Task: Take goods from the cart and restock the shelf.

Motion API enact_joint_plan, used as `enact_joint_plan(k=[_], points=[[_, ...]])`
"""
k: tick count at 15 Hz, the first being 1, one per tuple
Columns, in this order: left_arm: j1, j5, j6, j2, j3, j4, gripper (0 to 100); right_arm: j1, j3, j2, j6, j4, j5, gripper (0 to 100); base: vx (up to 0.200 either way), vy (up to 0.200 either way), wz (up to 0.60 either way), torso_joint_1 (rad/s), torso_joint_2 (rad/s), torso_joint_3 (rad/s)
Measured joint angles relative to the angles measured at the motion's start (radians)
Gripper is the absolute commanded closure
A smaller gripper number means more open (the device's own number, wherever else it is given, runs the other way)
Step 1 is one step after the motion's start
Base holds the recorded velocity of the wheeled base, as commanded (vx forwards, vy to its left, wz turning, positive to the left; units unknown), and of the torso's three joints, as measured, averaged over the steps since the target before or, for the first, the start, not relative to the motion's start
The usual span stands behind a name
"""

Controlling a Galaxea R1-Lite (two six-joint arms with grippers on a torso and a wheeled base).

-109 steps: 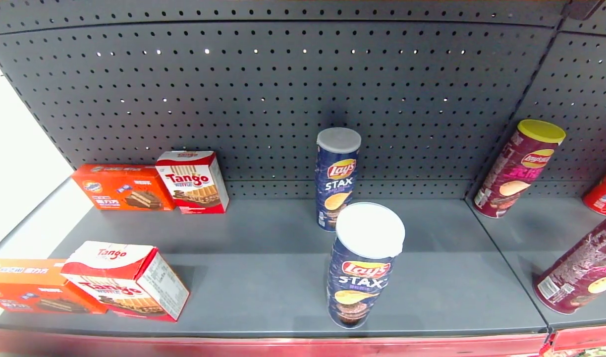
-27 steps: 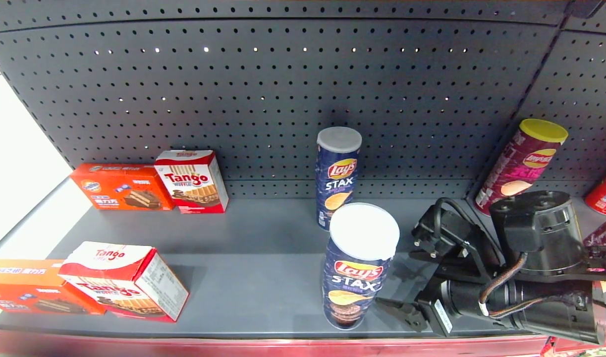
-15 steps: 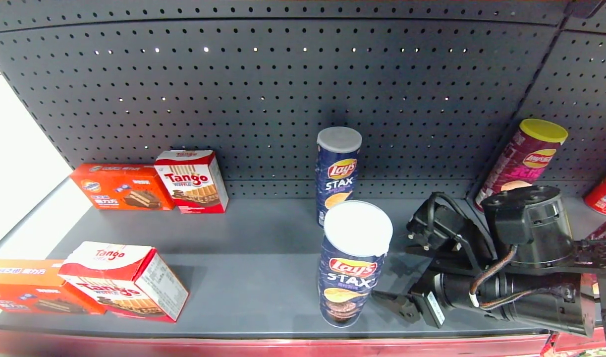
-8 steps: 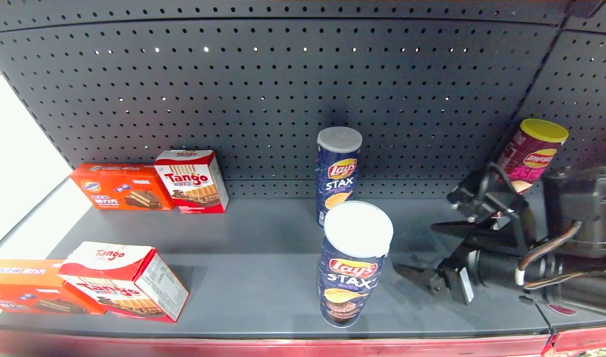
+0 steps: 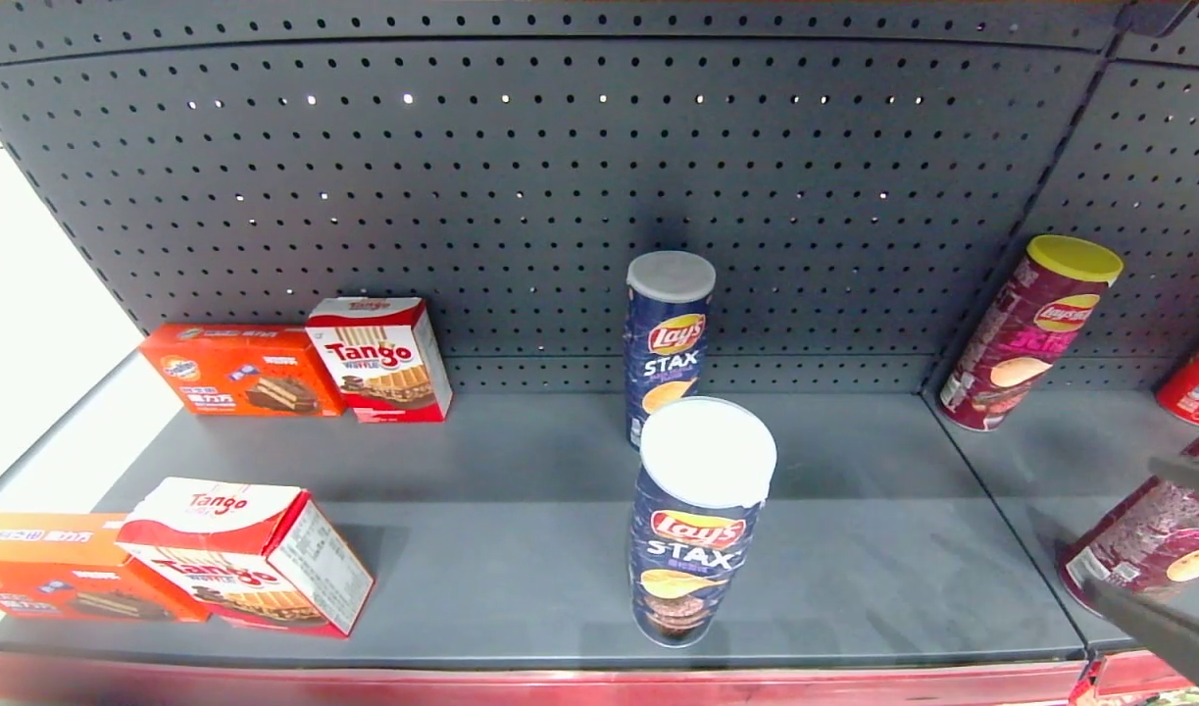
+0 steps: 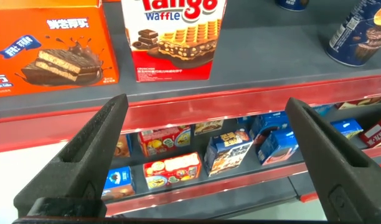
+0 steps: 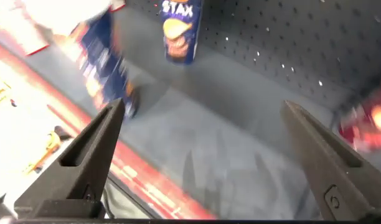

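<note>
Two blue chip cans stand upright on the grey shelf (image 5: 521, 559): one near the front edge (image 5: 697, 549), one at the back panel (image 5: 666, 353). My right gripper (image 5: 1121, 523) is at the far right of the head view, open, its dark fingers (image 5: 1163, 623) showing in front of a purple can (image 5: 1158, 534). In the right wrist view that gripper (image 7: 203, 109) holds nothing, and the front blue can (image 7: 103, 56) stands off to one side. My left gripper (image 6: 206, 106) is open and empty, low in front of the red shelf edge (image 6: 240, 99).
Orange (image 5: 60, 579) and red-white wafer boxes (image 5: 256, 559) sit at the shelf's front left, with two more (image 5: 241, 371) (image 5: 383, 361) behind. A purple can (image 5: 1025, 338) leans at the back right beside a red can (image 5: 1197, 382). Free shelf room lies between the boxes and the blue cans. Small goods (image 6: 228, 152) fill the lower shelf.
My right arm came in beside the front blue can, which shifted slightly left, then drew back to the right until just its fingers remain at the head view's edge.
</note>
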Motion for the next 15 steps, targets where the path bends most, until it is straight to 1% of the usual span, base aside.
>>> enact_joint_plan(k=[2,3,5,6,8,11,12,13,14,15], points=[[0.0,-0.001,0.004,0.0,0.0,0.002,0,0.001,0.109,-0.188,0.031,0.078,-0.003,0,0.0,0.0,0.0,0.0,0.0,0.0],[0.0,-0.001,0.011,0.0,0.0,0.002,0,-0.005,0.153,-0.268,0.05,0.129,-0.007,0,0.0,0.0,0.0,0.0,0.0,0.0],[0.0,-0.001,0.025,0.0,0.0,0.001,0,-0.042,0.237,-0.41,0.086,0.224,-0.011,0,0.0,0.0,0.0,0.0,0.0,0.0],[0.0,-0.001,0.026,0.0,0.0,0.001,0,-0.076,0.288,-0.474,0.096,0.262,-0.015,0,0.0,0.0,0.0,0.0,0.0,0.0],[0.0,0.0,0.027,0.0,0.001,-0.001,0,-0.181,0.365,-0.574,0.117,0.297,-0.038,0,0.0,0.0,0.0,0.0,0.0,0.0],[0.001,0.0,0.027,0.0,0.002,-0.002,0,-0.37,0.401,-0.636,0.136,0.302,-0.079,0,0.0,0.0,0.0,0.0,0.0,0.0],[0.0,0.0,0.028,0.0,0.002,-0.001,0,-0.421,0.409,-0.646,0.144,0.29,-0.124,0,0.0,0.0,0.0,0.0,0.0,0.0],[0.0,0.0,0.028,0.0,0.002,-0.001,0,-0.447,0.418,-0.653,0.16,0.262,-0.22,0,0.0,0.0,0.0,0.0,0.0,0.0],[0.0,0.0,0.028,0.0,0.002,-0.001,0,-0.46,0.427,-0.657,0.173,0.244,-0.259,0,0.0,0.0,0.0,0.0,0.0,0.0],[0.0,-0.001,0.027,0.0,0.002,-0.001,0,-0.471,0.433,-0.658,0.178,0.241,-0.261,0,0.0,0.0,0.0,0.0,0.0,0.0]])
